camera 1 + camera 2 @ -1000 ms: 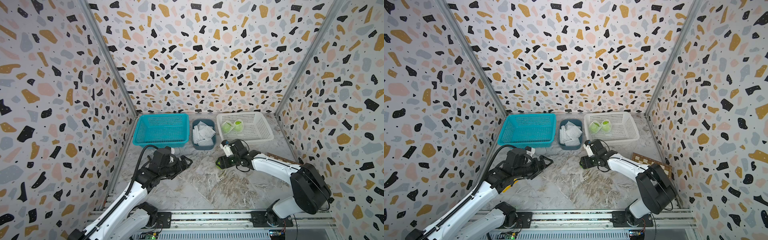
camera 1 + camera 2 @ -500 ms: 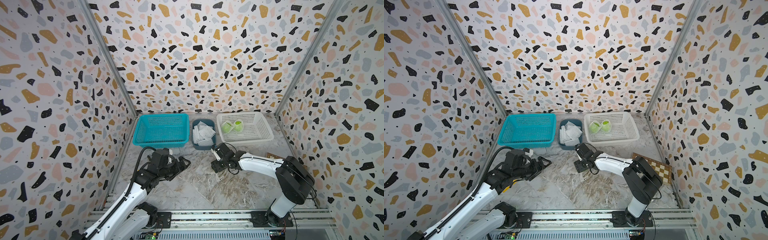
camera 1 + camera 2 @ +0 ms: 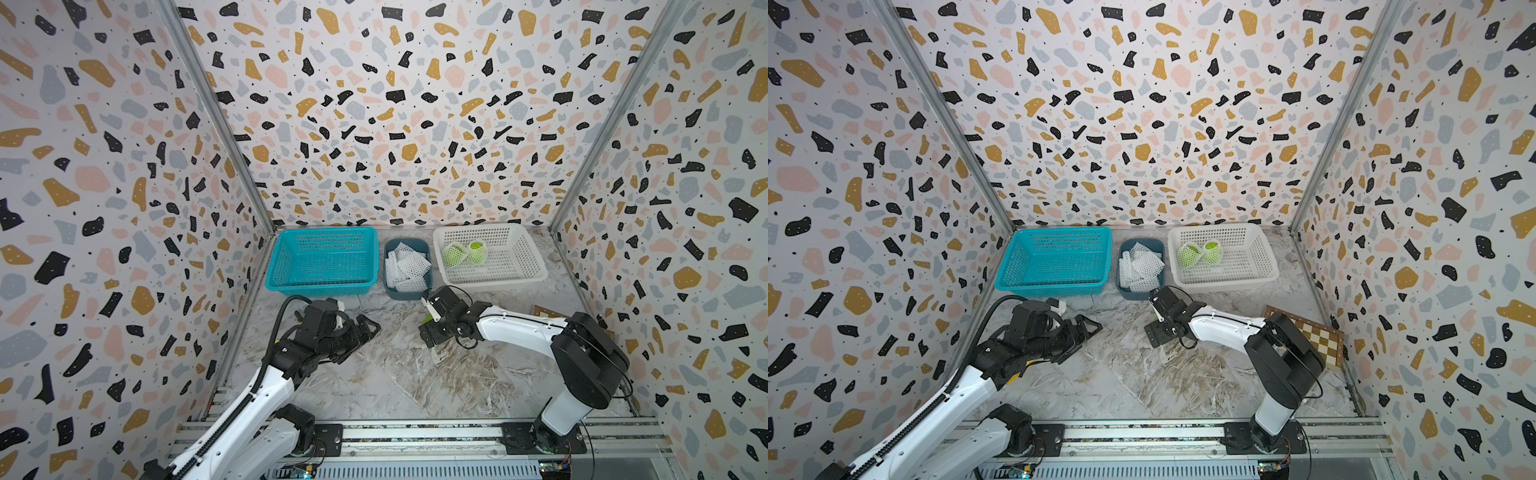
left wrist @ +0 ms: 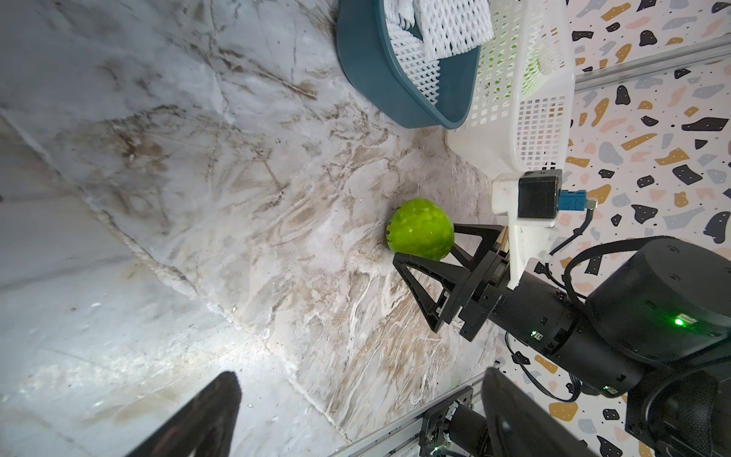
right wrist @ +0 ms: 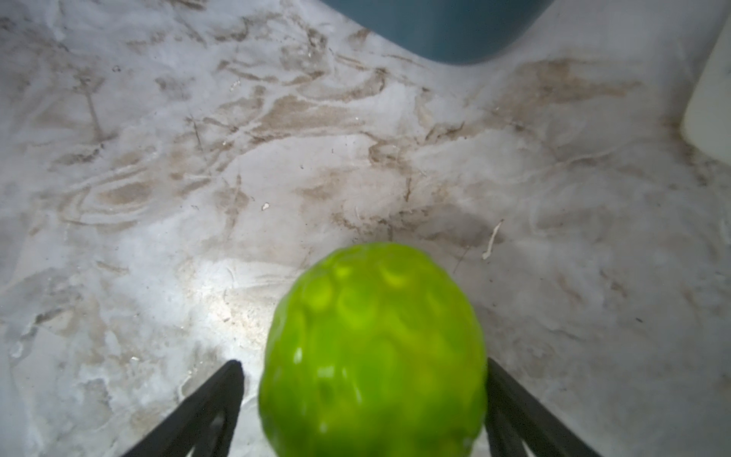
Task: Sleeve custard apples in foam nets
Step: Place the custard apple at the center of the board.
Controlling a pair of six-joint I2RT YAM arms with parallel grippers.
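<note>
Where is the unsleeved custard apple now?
In the left wrist view, the bare custard apple sits on the table between the right gripper's open fingers, near the blue tub of foam nets.

Three apples are in sight: two sleeved apples (image 3: 454,255) (image 3: 478,252) sit in the white basket (image 3: 498,279) and one bare apple (image 4: 420,229) sits on the table (image 3: 395,374). The containers come to three: two large baskets, the white one and a teal basket (image 3: 320,289), and one small blue bin (image 3: 409,294). Two nets wrap the basket fruit, while the loose nets (image 3: 405,266) in the bin overlap in a heap of several, too tangled to count exactly. There are also two arms, a left arm (image 3: 249,403) and a right arm (image 3: 519,330), and one chessboard (image 3: 1312,336).
</note>
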